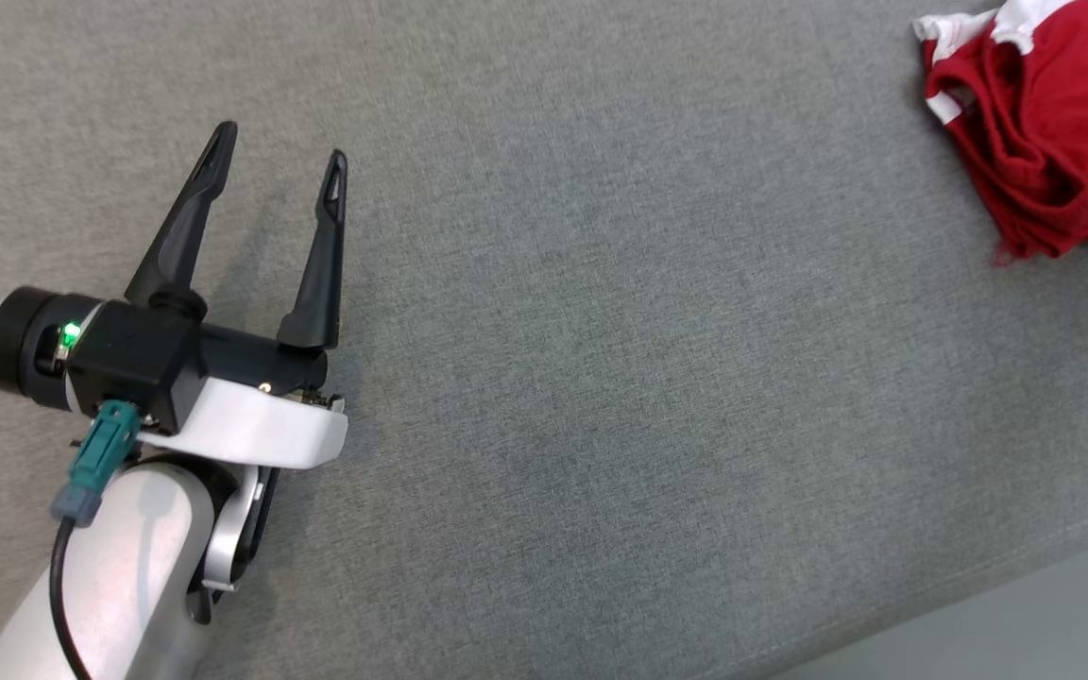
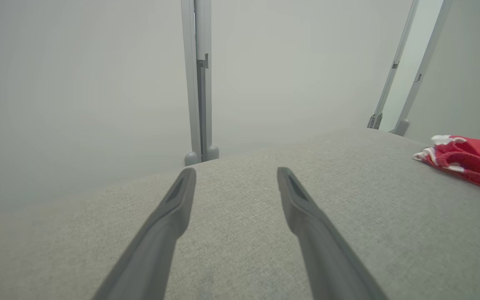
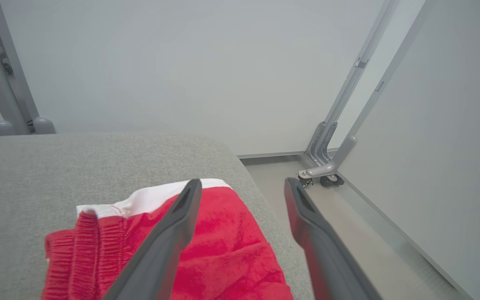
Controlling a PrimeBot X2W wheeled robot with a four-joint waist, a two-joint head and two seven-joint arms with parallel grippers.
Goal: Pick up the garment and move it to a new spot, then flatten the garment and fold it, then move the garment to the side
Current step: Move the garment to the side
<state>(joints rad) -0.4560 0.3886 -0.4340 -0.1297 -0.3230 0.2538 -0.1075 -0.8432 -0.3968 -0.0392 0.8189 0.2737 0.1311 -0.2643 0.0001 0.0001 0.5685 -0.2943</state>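
The garment [image 1: 1049, 123] is red cloth with white trim, lying bunched up at the far right of the grey padded table [image 1: 601, 331]. In the left wrist view it shows as a low red heap [image 2: 471, 160] far to the right. My left gripper [image 1: 278, 168] rests open over bare table at the left, nothing between its fingers [image 2: 169, 216]. In the right wrist view my right gripper [image 3: 242, 187] stands open above the garment [image 3: 223, 246], near the table's rounded corner; one finger [image 3: 173, 233] crosses the red cloth, the other hangs past the table's edge. Nothing is held.
The table's front edge [image 1: 978, 604] runs diagonally at the lower right, with floor beyond. Grey frame posts [image 2: 198, 83] and pale wall panels stand past the far edge. A wheeled frame foot [image 3: 323, 171] sits on the floor beside the table's right corner.
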